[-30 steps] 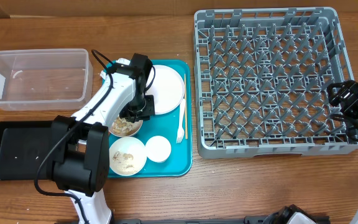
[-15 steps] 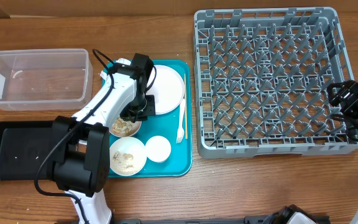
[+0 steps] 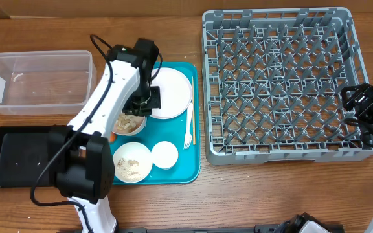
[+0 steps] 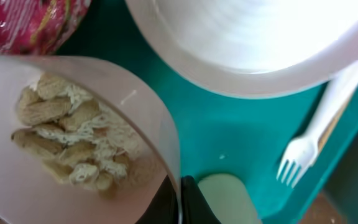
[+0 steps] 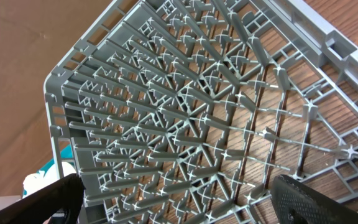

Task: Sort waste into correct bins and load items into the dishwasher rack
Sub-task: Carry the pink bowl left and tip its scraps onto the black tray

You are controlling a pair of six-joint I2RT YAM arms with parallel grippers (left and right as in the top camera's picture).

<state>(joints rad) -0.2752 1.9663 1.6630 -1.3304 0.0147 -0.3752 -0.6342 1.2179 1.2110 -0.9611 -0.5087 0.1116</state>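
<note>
My left gripper is shut on the rim of a pale pink bowl of rice and food scraps and holds it over the teal tray. In the left wrist view the jaws pinch the bowl's rim. A red wrapper lies beyond the bowl, and the white plate and white fork are beside it. The grey dishwasher rack stands on the right with nothing in it. My right gripper is open at the rack's right edge, with the rack's lattice under it.
The teal tray also holds the white plate, a white bowl with rice, a small white cup, the fork and a chopstick. A clear tub and a black tray sit at the left.
My left gripper has moved a little toward the far side with the pink bowl, and the arm's elbow has swung up. The right arm has not moved.
</note>
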